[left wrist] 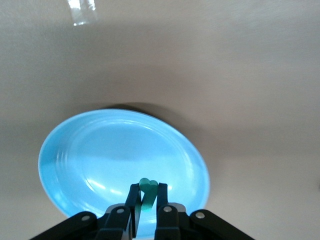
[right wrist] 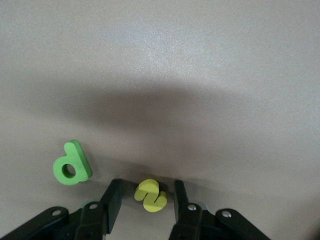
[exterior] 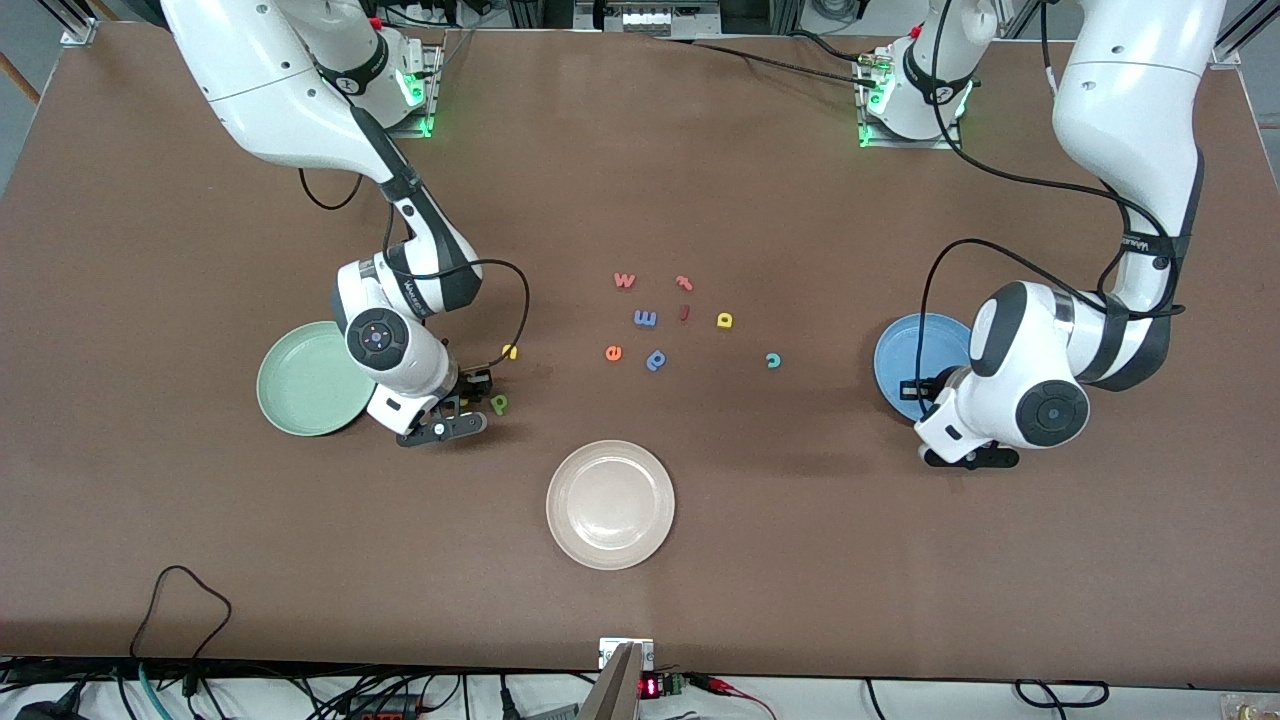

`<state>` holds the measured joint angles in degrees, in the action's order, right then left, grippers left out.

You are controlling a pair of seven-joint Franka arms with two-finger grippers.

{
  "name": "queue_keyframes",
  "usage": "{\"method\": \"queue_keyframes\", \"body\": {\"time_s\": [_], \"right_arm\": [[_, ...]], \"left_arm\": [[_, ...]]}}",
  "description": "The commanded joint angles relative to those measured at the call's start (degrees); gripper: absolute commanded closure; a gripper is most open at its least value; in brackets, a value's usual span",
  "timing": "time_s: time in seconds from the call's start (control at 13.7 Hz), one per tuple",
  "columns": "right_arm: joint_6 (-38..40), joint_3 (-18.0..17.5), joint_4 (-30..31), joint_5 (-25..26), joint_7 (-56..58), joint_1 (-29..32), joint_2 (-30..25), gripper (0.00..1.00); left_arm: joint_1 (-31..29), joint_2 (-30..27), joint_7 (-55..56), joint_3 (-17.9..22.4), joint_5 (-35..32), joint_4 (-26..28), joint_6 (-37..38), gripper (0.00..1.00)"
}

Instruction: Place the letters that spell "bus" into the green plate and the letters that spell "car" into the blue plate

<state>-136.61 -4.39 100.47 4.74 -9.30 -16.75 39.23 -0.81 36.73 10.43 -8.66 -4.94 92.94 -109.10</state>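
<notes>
Lighting's pretty even overhead stuff, nothing harsh. The brown table (exterior: pixel 760 180) is evenly lit in the front view, with soft fuzzy shadows under both arms and a faint one under the white plate (exterior: pixel 611 504). Green status lights glow at the arm bases. In the left wrist view the blue plate (left wrist: pixel 90 150) looks a bit washed out, with streaky glare on its inside and a dark shadow under its rim. In the right wrist view a broad soft shadow crosses the table, and the black fingers (right wrist: pixel 114 200) up close are slightly blurry.
</notes>
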Motion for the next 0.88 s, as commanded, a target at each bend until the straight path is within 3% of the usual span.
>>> {"method": "queue_keyframes", "body": {"time_s": [0.0,0.15,0.22,0.37,0.44,0.58,0.66,0.8], "right_arm": [[-0.9,0.4,1.0,0.8,-1.2,-0.7,0.5,0.77],[-0.9,0.8,1.0,1.4,-0.7,-0.7,0.4,0.84],[-0.9,1.1,1.0,2.5,-1.1,-0.7,0.4,0.88],[-0.9,1.1,0.9,2.7,-1.1,-0.7,0.3,0.92],[-0.9,1.1,0.7,2.8,-0.6,-0.7,0.1,0.94],[-0.3,1.1,0.7,2.9,-0.4,0.4,-1.9,0.94],[1.5,1.1,1.0,2.9,-0.4,1.4,-4.0,0.94],[8.3,1.1,1.0,3.3,1.0,4.3,-8.5,0.94]], "left_arm": [[-2.4,-3.1,-2.3,-1.0,-0.9,9.3,-8.9,0.97],[-2.8,-4.0,-2.2,-1.0,-0.9,12.9,-12.6,0.96],[-2.8,-4.6,-2.2,-1.0,-0.9,13.4,-12.8,0.9],[-2.8,-6.8,-2.0,-1.1,-0.9,13.8,-11.8,0.15],[-2.7,-7.9,-2.3,-1.2,-0.9,13.2,-9.5,0.0],[-1.4,-10.4,-1.9,-2.0,-0.9,11.5,-5.4,0.05],[-1.3,-10.5,-1.5,-3.8,-0.9,10.7,-4.8,0.16],[0.2,-9.5,-0.9,-5.9,-0.2,10.4,-6.6,0.27]]}}
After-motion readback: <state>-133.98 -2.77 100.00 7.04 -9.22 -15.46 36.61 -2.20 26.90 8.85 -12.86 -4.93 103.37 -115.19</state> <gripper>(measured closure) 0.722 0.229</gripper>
